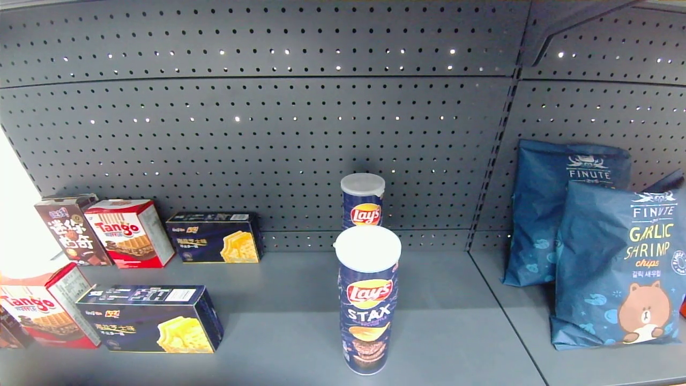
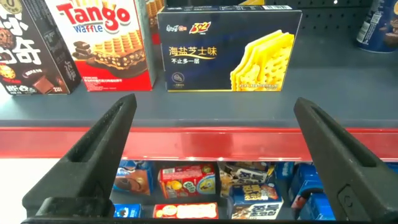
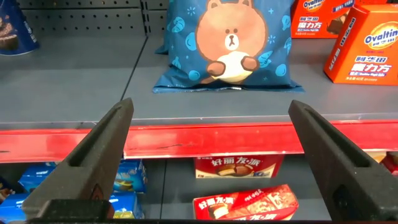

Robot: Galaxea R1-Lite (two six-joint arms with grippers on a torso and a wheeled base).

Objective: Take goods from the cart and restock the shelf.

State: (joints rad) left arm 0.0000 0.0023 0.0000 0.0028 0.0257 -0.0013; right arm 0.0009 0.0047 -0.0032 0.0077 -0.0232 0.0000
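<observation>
The left pincer (image 2: 214, 102) was seen with its two black fingers wide apart and nothing between them. It was held just in front of the red front edge (image 2: 211, 134) of the grey metal shelf (image 1: 278, 321). The right pincer (image 3: 211, 104) was held the same way, apart and empty. On the shelf, a tall dark blue chip can with a white lid (image 1: 368, 300) was stood upright near the front in the middle. A second can of the same kind (image 1: 363, 201) was stood behind it by the back wall. Flat dark blue wafer boxes (image 1: 153, 319) and red and white wafer boxes (image 1: 128, 233) were set to the left, and soft blue chip bags (image 1: 616, 268) were leaned up on the right. The cans were judged to be light, stiff and a bit smooth, so they would best be taken round the middle of the tube, not by the lid. The boxes were judged light and easy to dent, best held across the narrow sides. The bags were judged puffy and easy to crush, with breakable chips inside, best pinched gently at the top seam.
</observation>
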